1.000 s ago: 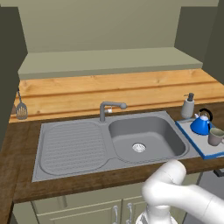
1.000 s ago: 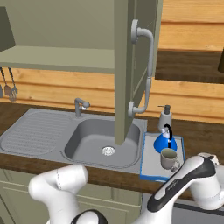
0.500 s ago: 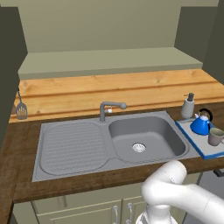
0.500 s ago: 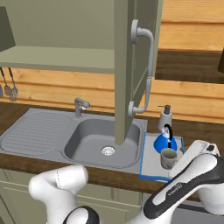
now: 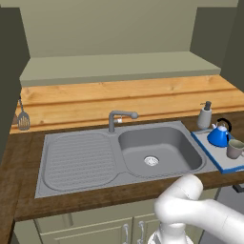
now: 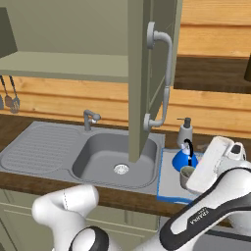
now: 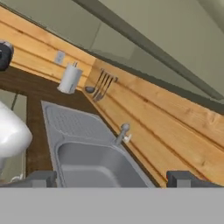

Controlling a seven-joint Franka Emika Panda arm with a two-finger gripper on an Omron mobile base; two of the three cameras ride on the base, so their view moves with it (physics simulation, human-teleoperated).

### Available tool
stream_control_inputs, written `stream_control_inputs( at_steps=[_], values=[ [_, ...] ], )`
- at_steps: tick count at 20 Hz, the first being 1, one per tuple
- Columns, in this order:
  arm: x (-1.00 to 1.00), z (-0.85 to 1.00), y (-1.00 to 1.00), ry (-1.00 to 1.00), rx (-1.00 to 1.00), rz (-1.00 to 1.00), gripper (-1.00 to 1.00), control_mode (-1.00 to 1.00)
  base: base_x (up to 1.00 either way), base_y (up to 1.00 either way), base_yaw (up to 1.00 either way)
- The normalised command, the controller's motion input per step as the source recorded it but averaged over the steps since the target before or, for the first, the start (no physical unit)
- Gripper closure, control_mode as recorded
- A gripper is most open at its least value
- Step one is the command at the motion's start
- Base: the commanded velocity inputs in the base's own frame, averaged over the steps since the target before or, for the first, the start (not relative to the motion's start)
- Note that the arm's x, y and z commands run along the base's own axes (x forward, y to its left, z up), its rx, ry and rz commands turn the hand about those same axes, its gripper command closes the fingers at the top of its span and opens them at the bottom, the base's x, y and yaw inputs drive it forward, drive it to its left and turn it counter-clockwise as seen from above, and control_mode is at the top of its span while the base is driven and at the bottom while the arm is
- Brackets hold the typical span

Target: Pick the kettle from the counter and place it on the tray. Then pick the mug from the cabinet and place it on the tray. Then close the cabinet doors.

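The small bright-blue kettle with the black arched handle and the plain grey cylindrical mug both stand on the flat blue-rimmed tray with the pale surface, which lies on the dark brown wooden worktop just to the right of the grey steel sink. The mug is in front of the kettle, toward the robot, and close beside it. A grey soap pump bottle stands on the worktop just behind the tray.

So the placing looks done, and what remains, by my reading, is shutting the tall olive-green panelled cabinet doors. The right-hand door hangs open, edge-on to the right base camera, its vertical silver bar handle running up and down on the face turned to the right. The pale green inner shelf of the olive-green wall cabinet is bare.

The two-finger gripper has its jaws spread wide with nothing between them. From the hand camera it looks out low across the sink's ribbed draining board and the grey tap, so the door appears to lie above and to one side of the hand rather than ahead of it; how far the hand stands from the door edge I cannot tell. The door's long axis is vertical, so the next move likely calls for raising the hand and pushing on the door's handle side.
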Motion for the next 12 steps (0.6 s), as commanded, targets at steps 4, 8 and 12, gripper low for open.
stream_control_inputs(
  at_steps=[4,8,12],
  values=[
    [-0.14,0.53,0.28,-0.24,-0.02,0.01,-1.00,-1.00,0.00,0.00,0.00],
    [-0.18,0.39,0.15,-0.18,-0.04,0.00,-1.00,-1.00,0.00,0.00,0.00],
    [-0.12,0.33,0.24,-0.14,-0.06,0.00,-1.00,-1.00,0.00,0.00,0.00]
  ],
)
